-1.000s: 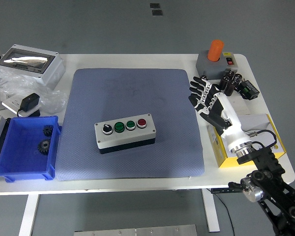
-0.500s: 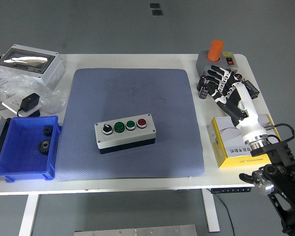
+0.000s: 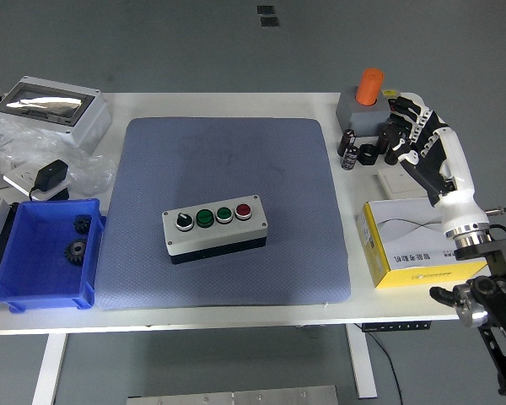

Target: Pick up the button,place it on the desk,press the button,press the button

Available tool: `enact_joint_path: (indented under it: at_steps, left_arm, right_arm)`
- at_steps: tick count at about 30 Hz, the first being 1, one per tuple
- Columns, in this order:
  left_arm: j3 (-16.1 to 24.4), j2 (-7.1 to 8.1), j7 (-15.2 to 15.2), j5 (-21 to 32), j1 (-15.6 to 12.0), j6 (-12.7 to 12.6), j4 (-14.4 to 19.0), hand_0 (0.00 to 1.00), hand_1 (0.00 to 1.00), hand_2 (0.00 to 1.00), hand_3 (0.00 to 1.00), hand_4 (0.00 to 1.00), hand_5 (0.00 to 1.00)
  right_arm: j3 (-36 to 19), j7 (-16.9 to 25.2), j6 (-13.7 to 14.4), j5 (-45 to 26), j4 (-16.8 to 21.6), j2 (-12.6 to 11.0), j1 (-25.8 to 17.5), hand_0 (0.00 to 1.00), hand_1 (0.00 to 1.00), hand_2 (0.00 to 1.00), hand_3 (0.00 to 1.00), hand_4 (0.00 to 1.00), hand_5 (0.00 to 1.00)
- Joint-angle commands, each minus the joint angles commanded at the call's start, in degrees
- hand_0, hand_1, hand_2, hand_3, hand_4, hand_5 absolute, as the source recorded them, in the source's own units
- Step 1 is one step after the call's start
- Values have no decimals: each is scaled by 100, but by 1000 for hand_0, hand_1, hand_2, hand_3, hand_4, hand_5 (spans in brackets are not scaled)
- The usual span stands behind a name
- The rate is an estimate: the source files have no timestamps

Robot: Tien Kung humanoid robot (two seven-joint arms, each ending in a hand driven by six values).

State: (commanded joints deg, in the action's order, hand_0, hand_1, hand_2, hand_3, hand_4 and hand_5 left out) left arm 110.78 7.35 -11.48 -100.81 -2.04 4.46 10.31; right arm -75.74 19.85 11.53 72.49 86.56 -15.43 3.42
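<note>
A grey button box [image 3: 215, 228] with a black knob, two green buttons and a red button [image 3: 243, 211] lies on the blue-grey mat [image 3: 228, 160], near its middle. My right hand [image 3: 411, 133] is far to the right of the box, above the table's right edge, with its fingers spread and holding nothing. Its white forearm [image 3: 455, 190] runs down to the lower right. My left arm is out of view.
A grey base with an orange cylinder [image 3: 370, 86] stands at the back right, with small black parts [image 3: 360, 152] beside it. A yellow and white box [image 3: 413, 245] lies at the right. A blue bin [image 3: 46, 253] with gears is at the left, a grey case [image 3: 46, 108] behind it.
My right hand has moved right and back, away from the mat's right edge to above the table's right side. The button box has not moved.
</note>
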Motion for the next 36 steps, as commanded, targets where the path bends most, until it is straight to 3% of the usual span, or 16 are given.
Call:
enact_joint_path:
  at_steps: [12, 13, 24, 31, 36]
  left_arm:
    - [-20, -4, -57, 24, -15, -92, 0, 696, 680, 670, 792, 772, 720]
    - [-20, -5, -63, 28, -21, -96, 0, 696, 676, 670, 790, 771, 712]
    - [32, -33, -223, -32, -29, -143, 0, 694, 675, 666, 789, 764, 696]
    - [9, -70, -361, -9, -23, -107, 0, 690, 673, 665, 785, 743, 684]
    - [41, -43, -375, -84, 47, -92, 0, 690, 673, 665, 785, 743, 684]
  right_arm:
    - [257, -568, 458, 1451, 104, -67, 78, 823, 808, 831, 817, 793, 451]
    - [337, -612, 487, 1580, 99, -67, 115, 849, 830, 873, 882, 857, 356]
    - [1032, -1160, 871, 2934, -43, -91, 427, 882, 865, 908, 937, 905, 314]
    - [1080, -1980, 792, 4246, -267, -147, 510, 900, 898, 951, 992, 895, 291]
    - [981, -1980, 991, 4753, -269, -195, 493, 900, 898, 951, 992, 895, 291]
